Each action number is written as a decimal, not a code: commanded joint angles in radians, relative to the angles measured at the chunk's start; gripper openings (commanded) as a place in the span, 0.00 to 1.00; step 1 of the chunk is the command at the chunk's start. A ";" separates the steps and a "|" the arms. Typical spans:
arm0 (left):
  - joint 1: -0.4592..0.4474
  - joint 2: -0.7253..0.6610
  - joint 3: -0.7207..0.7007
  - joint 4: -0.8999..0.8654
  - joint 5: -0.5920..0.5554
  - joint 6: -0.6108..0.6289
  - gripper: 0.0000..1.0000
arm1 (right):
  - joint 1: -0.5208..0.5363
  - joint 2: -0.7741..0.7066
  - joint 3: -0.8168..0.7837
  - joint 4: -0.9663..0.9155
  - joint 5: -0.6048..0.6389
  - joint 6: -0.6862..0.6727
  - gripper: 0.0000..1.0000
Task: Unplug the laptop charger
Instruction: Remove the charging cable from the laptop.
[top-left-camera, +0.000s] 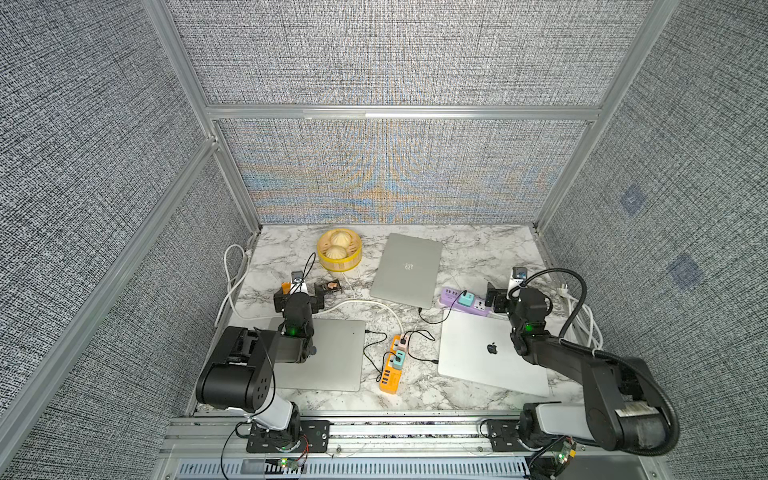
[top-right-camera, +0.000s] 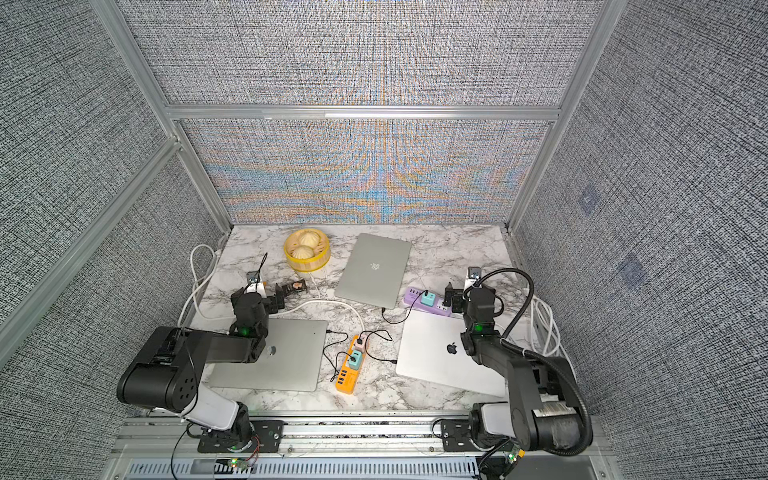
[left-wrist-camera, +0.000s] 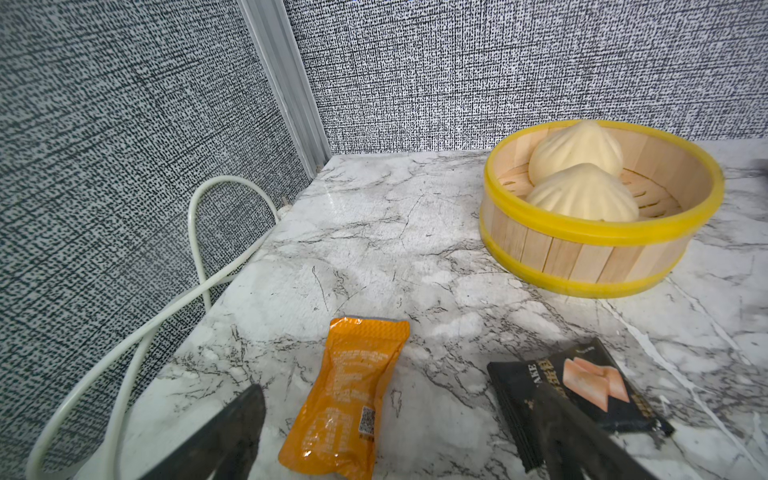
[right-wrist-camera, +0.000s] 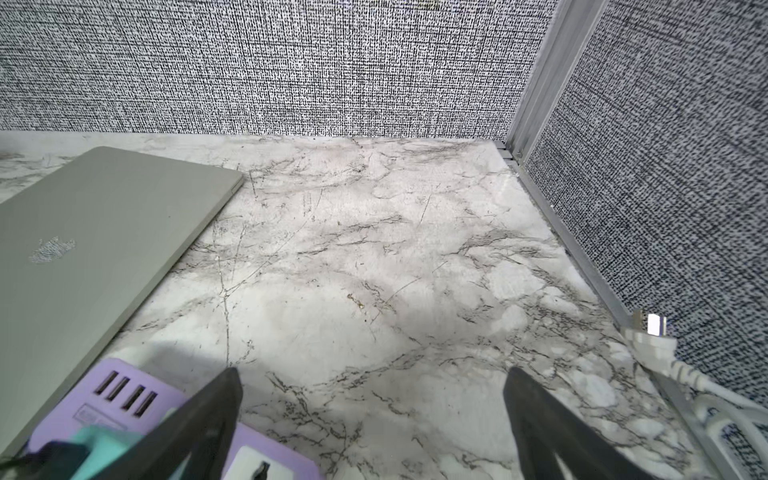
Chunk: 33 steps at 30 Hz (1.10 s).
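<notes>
Three shut laptops lie on the marble table (top-left-camera: 478, 249): one at the back (top-left-camera: 407, 270), one front left (top-left-camera: 324, 353), one front right (top-left-camera: 494, 353). A teal charger (top-left-camera: 466, 299) sits in the purple power strip (top-left-camera: 453, 297), and its black cable (top-left-camera: 432, 318) runs to the back laptop. A teal charger (top-left-camera: 400, 358) and a pink one (top-left-camera: 401, 341) sit in the orange strip (top-left-camera: 390, 374). My left gripper (left-wrist-camera: 401, 388) is open over an orange packet (left-wrist-camera: 349, 395). My right gripper (right-wrist-camera: 372, 370) is open at the purple strip's (right-wrist-camera: 124, 399) end, holding nothing.
A yellow-rimmed bamboo steamer (top-left-camera: 339, 249) with two buns stands at the back left. A black snack packet (left-wrist-camera: 582, 386) lies by my left gripper. White cables loop off the left edge (top-left-camera: 237, 282) and pile at the right edge (top-left-camera: 586, 320). Walls enclose three sides.
</notes>
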 joint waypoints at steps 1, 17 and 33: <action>-0.005 -0.046 -0.012 0.009 -0.005 0.015 1.00 | 0.002 -0.079 0.039 -0.196 0.050 0.081 0.99; -0.027 -0.341 0.729 -1.507 0.350 -0.252 1.00 | 0.102 -0.178 0.528 -1.129 -0.029 0.393 0.99; -0.211 0.031 0.919 -1.523 0.747 -0.637 0.86 | 0.395 0.217 1.063 -1.543 -0.029 0.541 0.98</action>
